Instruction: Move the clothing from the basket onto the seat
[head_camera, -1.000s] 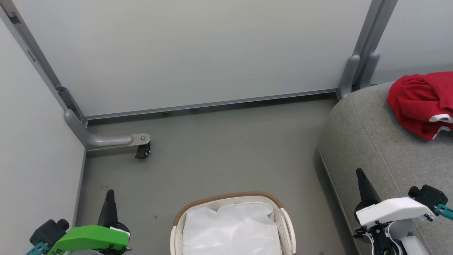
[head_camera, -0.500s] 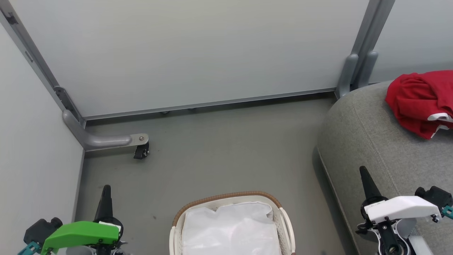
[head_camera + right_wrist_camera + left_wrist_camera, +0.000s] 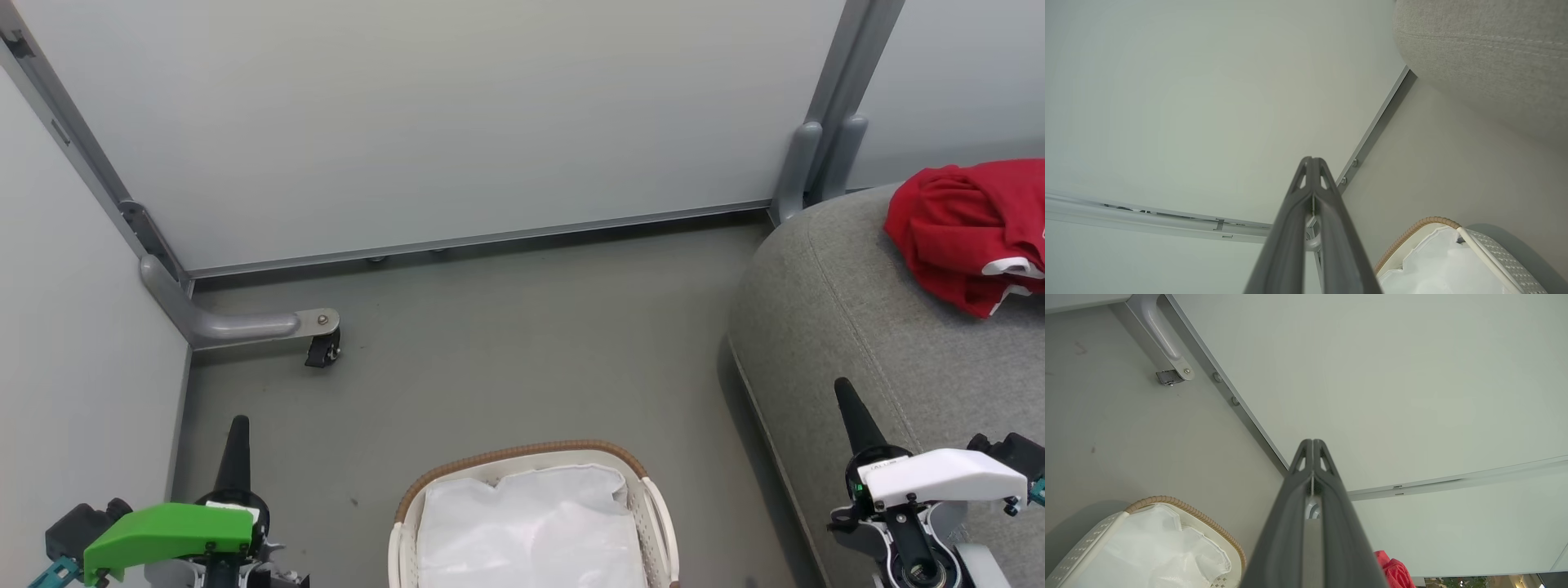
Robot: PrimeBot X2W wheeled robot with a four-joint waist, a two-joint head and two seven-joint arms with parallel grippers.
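Red clothing (image 3: 971, 230) with white trim lies crumpled on the grey seat (image 3: 849, 327) at the right edge; a scrap of red clothing (image 3: 1394, 571) peeks past the fingers in the left wrist view. The white basket (image 3: 522, 456) with a brown woven rim stands on the floor at bottom centre, and I see just its white liner (image 3: 531, 531) inside. My left gripper (image 3: 237, 425) is shut and empty, left of the basket. My right gripper (image 3: 841, 388) is shut and empty, over the seat's front edge. Both pairs of fingertips (image 3: 1312, 443) (image 3: 1312, 160) touch in the wrist views.
Grey partition panels (image 3: 457, 114) close off the back and left. A grey bracket foot with a black caster (image 3: 320, 351) juts onto the floor at the left. Two grey posts (image 3: 820, 159) stand beside the seat's rounded corner. Bare grey floor (image 3: 522, 343) lies between basket and panels.
Both grippers have risen a little, the right one also drifting right. The scene has shifted slightly left, a camera move. Clothing and basket stay put.
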